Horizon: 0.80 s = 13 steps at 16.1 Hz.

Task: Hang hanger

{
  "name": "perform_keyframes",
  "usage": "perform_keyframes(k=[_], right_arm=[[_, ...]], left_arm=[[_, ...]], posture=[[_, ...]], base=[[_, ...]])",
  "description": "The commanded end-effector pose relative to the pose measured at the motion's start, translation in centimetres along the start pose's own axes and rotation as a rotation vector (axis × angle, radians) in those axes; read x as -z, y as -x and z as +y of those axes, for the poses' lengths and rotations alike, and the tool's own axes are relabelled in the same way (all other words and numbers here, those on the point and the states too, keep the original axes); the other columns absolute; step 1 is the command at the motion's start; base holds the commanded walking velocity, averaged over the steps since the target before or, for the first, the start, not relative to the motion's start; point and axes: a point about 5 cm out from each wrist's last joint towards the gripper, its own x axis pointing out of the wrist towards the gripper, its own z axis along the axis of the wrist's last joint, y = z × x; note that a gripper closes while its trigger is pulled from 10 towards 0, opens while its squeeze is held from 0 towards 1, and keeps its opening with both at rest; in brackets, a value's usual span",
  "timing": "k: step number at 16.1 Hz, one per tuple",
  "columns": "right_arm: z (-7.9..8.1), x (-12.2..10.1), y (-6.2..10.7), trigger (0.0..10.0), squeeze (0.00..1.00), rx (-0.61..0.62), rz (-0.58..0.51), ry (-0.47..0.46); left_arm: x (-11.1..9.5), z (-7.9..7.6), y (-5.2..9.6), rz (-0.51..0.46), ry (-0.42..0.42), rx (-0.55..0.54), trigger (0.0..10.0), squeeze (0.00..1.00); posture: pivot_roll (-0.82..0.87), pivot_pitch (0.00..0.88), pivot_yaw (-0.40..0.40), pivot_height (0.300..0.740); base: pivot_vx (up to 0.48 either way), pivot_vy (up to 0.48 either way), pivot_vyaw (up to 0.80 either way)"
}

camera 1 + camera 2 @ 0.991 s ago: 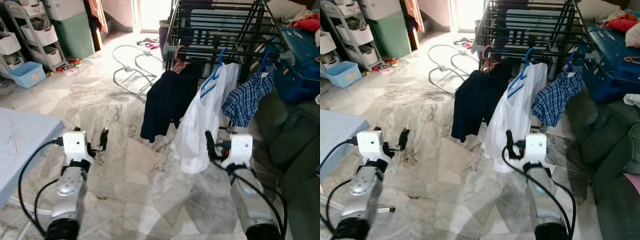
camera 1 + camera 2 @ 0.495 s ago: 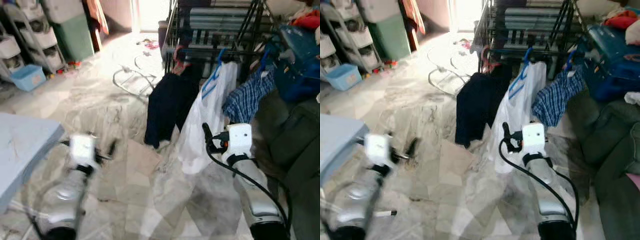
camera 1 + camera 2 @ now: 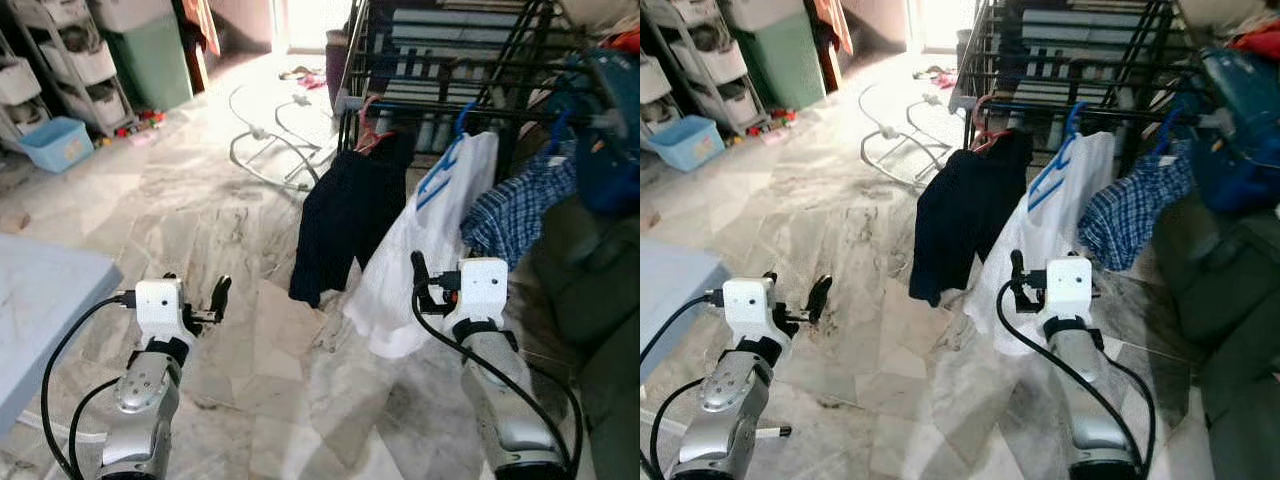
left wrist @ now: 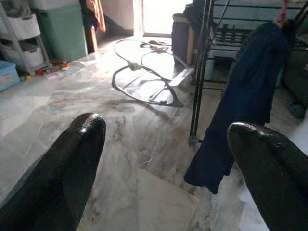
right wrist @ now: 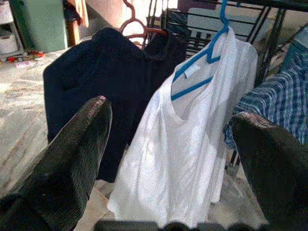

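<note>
A black drying rack (image 3: 450, 60) stands ahead on the right. Three garments hang from its front rail: a dark navy one (image 3: 345, 220) on a pink hanger (image 3: 368, 112), a white shirt (image 3: 425, 250) on a blue hanger (image 3: 448, 150), and a blue plaid shirt (image 3: 520, 210). My left gripper (image 3: 218, 298) is raised over the marble floor, open and empty, its fingers (image 4: 82, 144) wide apart. My right gripper (image 3: 420, 282) is open and empty too, just in front of the white shirt (image 5: 187, 144) and short of touching it.
A pale blue table (image 3: 40, 300) is at my left. Shelves with baskets (image 3: 60, 60), a green bin (image 3: 150, 60) and a blue tub (image 3: 55, 145) stand at the far left. A white tubular frame (image 3: 265, 140) lies on the floor. A dark green sofa (image 3: 590, 300) is at the right.
The camera has shifted slightly. My left arm, blurred half a second ago, is still moving. The right arm has moved several centimetres.
</note>
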Motion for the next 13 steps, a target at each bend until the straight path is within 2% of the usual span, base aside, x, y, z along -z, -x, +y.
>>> perform_keyframes(k=[1, 5, 9, 13], right_arm=[[-0.3, -0.5, -0.3, 10.0, 0.00, -0.010, -0.012, 0.007], [0.1, -1.5, -1.1, 10.0, 0.00, -0.008, -0.039, -0.001], [1.2, -1.2, -1.0, 10.0, 0.00, -0.049, -0.027, 0.005], [0.9, -0.1, -1.0, 10.0, 0.00, 0.031, 0.043, -0.001]], left_arm=[[-0.6, -0.2, -0.1, -0.010, 0.004, -0.008, 10.0, 0.00], [-0.7, 0.2, -0.3, -0.004, 0.015, -0.048, 10.0, 0.00], [-0.3, -0.2, -0.2, 0.014, 0.040, -0.054, 10.0, 0.00], [0.6, -1.0, -0.4, 0.052, 0.027, -0.031, 10.0, 0.00]], posture=[[-0.15, 0.000, 0.020, 0.740], [-0.15, 0.000, 0.021, 0.740], [-0.15, 0.000, 0.020, 0.740], [-0.15, 0.000, 0.012, 0.740]], base=[[0.247, 0.356, 0.00], [0.000, 0.444, 0.48], [0.000, 0.480, 0.00], [0.000, 0.000, 0.00]])
